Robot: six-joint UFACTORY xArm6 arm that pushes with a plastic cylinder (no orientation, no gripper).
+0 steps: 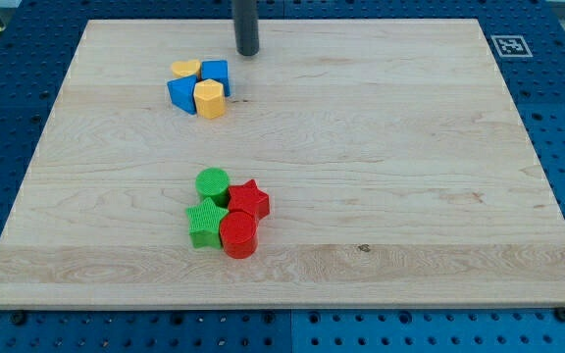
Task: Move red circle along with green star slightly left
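Note:
The red circle [237, 236] lies in the lower middle of the wooden board [410, 147], touching the green star [205, 224] on its left. A red star [249, 201] sits just above the red circle and a green circle [212, 183] sits above the green star; all of these form one tight cluster. My tip [248, 52] is near the view's top, far above this cluster and just right of the blue and yellow group.
Near the view's top left stand a yellow heart [186, 70], a blue cube [215, 75], a blue triangle-like block [181, 94] and a yellow hexagon [209, 99], packed together. A fiducial tag [509, 45] marks the board's top right corner.

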